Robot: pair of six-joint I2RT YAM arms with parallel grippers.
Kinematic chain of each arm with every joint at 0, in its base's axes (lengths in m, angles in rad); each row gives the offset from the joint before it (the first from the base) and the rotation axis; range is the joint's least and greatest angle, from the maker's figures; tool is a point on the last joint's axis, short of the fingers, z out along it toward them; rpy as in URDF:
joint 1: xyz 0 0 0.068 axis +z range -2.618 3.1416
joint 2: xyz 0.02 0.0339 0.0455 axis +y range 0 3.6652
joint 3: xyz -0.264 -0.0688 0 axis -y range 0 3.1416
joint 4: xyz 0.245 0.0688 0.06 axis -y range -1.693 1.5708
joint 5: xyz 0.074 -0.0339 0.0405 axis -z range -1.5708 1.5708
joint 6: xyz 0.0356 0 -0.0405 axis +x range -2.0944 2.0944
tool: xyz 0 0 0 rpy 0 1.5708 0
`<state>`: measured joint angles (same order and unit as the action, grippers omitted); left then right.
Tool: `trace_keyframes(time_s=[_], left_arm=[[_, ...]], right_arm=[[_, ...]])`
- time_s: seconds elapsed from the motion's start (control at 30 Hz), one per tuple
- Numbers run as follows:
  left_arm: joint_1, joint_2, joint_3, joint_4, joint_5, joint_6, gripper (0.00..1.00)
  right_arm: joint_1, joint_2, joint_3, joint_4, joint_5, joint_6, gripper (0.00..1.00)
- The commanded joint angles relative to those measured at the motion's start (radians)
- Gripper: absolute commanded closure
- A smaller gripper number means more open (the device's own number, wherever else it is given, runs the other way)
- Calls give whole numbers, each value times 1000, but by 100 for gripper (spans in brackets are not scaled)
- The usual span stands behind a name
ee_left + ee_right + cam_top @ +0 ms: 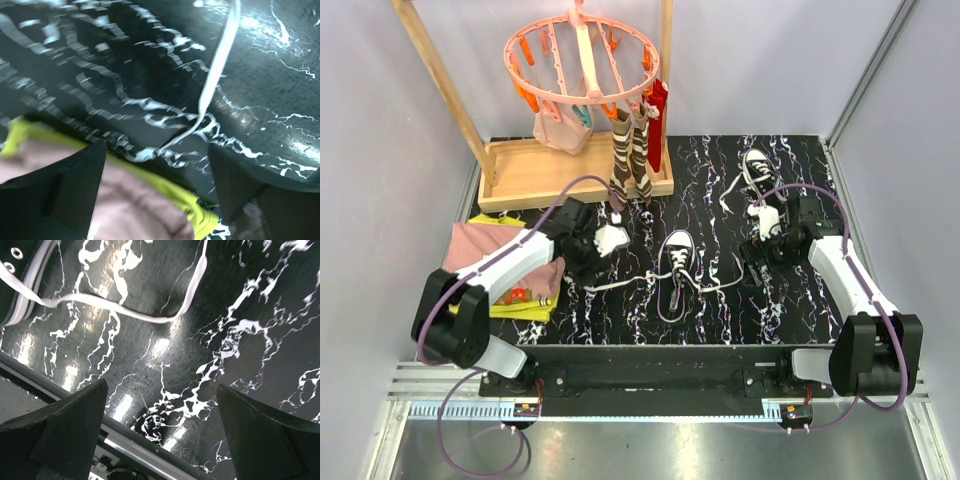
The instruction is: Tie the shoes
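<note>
So the small black canvas sneaker with the white rubber toe cap [678, 255] sits about mid-table on the black marble-look tabletop with white veins [790, 300], laces undone and sprawled to both sides; its twin, the second black canvas sneaker [757, 170], is off at the far right, well apart; the left gripper [157, 150] is low, left of the middle shoe, jaws wide apart; a long flat white lace [215, 75] runs down between its fingers but isn't pinched (looks loose to me); a crumpled pink cloth with a yellow edge [150, 210] shows just beside it; the right gripper [162, 385] hovers right of the same shoe, spread wide, holding nothing, with another white lace [125, 310] curling on the table ahead; brown striped socks [630, 155] hang from a round pink plastic clip hanger [582, 55] at the back.
</note>
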<state>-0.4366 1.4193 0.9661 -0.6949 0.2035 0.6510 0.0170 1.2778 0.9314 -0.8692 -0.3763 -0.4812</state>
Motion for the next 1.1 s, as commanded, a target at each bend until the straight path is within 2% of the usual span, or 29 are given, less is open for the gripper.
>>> trace_keyframes(time_s=[0.0,0.2,0.43,0.6,0.63,0.67,0.73,0.8,0.83,1.07], left_arm=[[-63,69,2,83,34,38,19],[-137,139,-20,149,24,21,27],[-227,205,-35,221,-21,1,33],[-254,233,-61,265,-62,10,39],[-257,242,-66,265,-67,10,41],[-258,247,-66,264,-72,12,51],[-258,248,-67,261,-73,9,63],[-258,242,-57,241,-64,10,91],[-258,230,-46,226,-56,6,99],[-252,73,20,141,66,-47,100]], right_arm=[[5,9,-6,-14,39,-25,0],[5,41,-13,2,62,12,0],[20,92,-13,62,122,73,0],[37,136,7,82,145,102,0],[41,143,10,87,148,105,1],[43,150,17,97,152,113,2],[55,175,20,111,168,119,4],[67,204,29,133,195,124,6],[73,216,40,139,203,127,8],[75,321,110,176,278,179,23]])
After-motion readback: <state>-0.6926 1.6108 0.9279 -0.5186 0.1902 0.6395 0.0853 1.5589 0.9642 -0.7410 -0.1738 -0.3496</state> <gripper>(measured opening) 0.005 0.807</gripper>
